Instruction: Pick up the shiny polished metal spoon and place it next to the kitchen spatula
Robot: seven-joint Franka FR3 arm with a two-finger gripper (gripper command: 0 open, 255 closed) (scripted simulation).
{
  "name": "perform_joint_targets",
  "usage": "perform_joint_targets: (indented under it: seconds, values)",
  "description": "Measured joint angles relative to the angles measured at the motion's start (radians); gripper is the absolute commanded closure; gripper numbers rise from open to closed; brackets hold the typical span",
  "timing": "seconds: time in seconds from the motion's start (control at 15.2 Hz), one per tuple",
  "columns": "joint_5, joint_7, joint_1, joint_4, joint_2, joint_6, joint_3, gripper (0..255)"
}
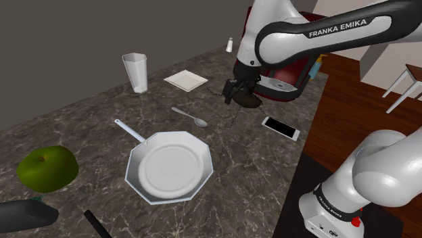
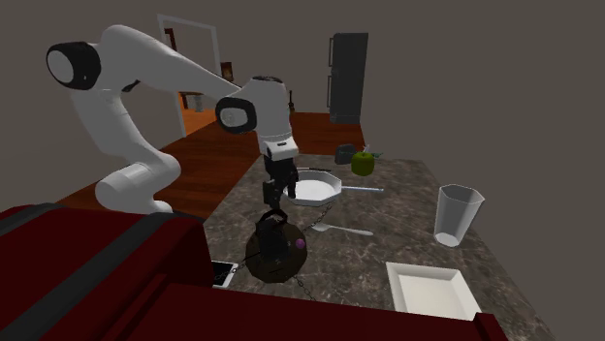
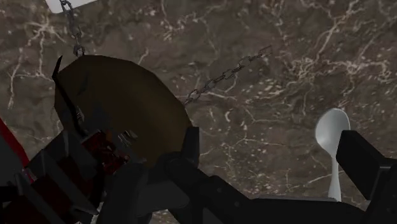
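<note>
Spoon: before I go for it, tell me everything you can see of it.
The spoon is silver-grey and looks like polished metal: an oval bowl on a slim straight handle. It lies flat on the dark marbled counter, in the shoulder view between the white octagonal plate and the white square dish, bowl end toward the phone. Only the counter touches it. The tool hangs open nearby, not touching it.

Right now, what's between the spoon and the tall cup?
Nothing. In the shoulder view there is just bare dark counter between the spoon and the cup.
</note>
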Motion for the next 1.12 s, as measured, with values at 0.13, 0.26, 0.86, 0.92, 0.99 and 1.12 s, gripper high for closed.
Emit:
perform_joint_targets:
  seconds: [0.13, 0.26, 0.86, 0.92, 0.99, 1.12]
  values:
    - [0.01, 0.005, 0.007, 0.017, 0.063, 0.062, 0.008, 0]
    - [0.018, 0.013, 0.016, 0.044, 0.127, 0.117, 0.019, 0]
    - [0.027, 0.049, 0.051, 0.242, 0.429, 0.302, 0.061, 0]
    - [0.025, 0.056, 0.057, 0.262, 0.456, 0.318, 0.065, 0]
    - [0.027, 0.052, 0.058, 0.278, 0.48, 0.334, 0.067, 0]
    - [0.019, 0.061, 0.064, 0.306, 0.524, 0.355, 0.068, 0]
